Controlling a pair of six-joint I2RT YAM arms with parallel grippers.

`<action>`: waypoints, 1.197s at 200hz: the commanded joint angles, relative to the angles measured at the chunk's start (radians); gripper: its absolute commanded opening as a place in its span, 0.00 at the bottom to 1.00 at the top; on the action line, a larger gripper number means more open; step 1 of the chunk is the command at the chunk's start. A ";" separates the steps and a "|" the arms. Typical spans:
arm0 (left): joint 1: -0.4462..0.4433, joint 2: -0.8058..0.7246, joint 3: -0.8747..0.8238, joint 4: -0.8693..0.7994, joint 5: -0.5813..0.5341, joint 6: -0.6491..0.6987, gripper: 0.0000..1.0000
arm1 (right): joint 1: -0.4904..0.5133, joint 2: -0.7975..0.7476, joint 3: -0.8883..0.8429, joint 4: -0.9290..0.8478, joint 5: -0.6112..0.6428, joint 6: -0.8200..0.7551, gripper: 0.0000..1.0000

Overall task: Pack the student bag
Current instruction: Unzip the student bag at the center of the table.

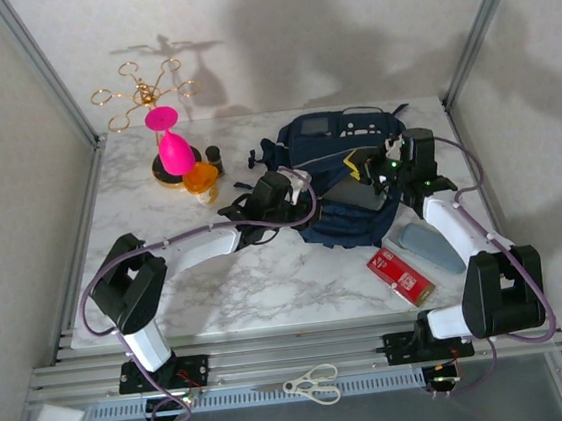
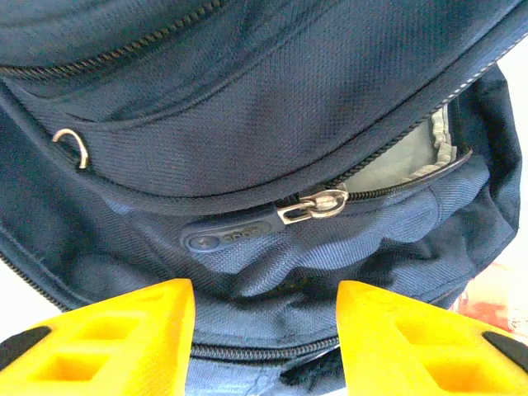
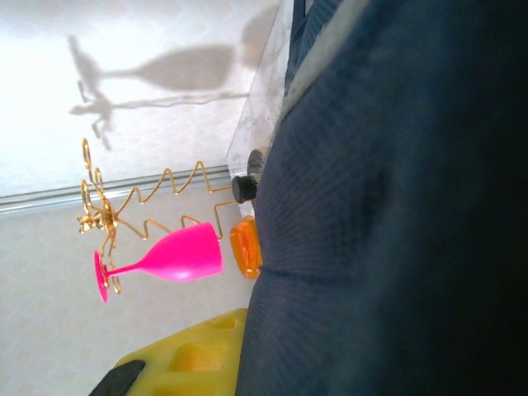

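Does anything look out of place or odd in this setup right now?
Yes: a pair of scissors lies off the marble table, on the metal frame rails in front of it, away from the other items.

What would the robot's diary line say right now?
left end effector: open, facing silver metal zip pull | right end effector: shut on navy-blue fabric student backpack | zip: partly open

Marble-patterned table (image 1: 268, 282) between pale, perhaps textured walls (image 1: 342, 23), shadowed.
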 commanded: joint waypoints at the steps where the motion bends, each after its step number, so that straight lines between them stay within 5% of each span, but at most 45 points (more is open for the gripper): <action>1: 0.005 0.029 0.023 0.077 0.066 0.015 0.49 | 0.004 -0.053 0.070 0.102 -0.094 0.006 0.00; 51: 0.021 0.084 0.096 0.056 -0.005 0.040 0.59 | 0.005 -0.044 0.057 0.121 -0.095 0.003 0.00; 84: 0.040 0.104 0.100 0.112 0.085 0.040 0.60 | 0.007 -0.022 0.054 0.122 -0.100 0.000 0.00; 112: 0.040 0.082 0.074 0.140 0.112 0.050 0.39 | 0.007 -0.013 0.070 0.107 -0.095 -0.019 0.00; 133: 0.048 0.037 0.012 0.180 0.112 0.046 0.34 | 0.005 -0.006 0.080 0.083 -0.093 -0.035 0.00; 146: 0.059 0.024 -0.005 0.172 0.109 0.043 0.21 | 0.007 -0.004 0.085 0.076 -0.092 -0.040 0.00; 205: 0.086 -0.016 -0.068 0.167 0.114 0.040 0.04 | 0.004 0.007 0.120 0.030 -0.084 -0.073 0.00; 239: 0.101 -0.039 -0.079 0.131 0.137 0.033 0.04 | -0.002 0.015 0.140 -0.016 -0.085 -0.098 0.00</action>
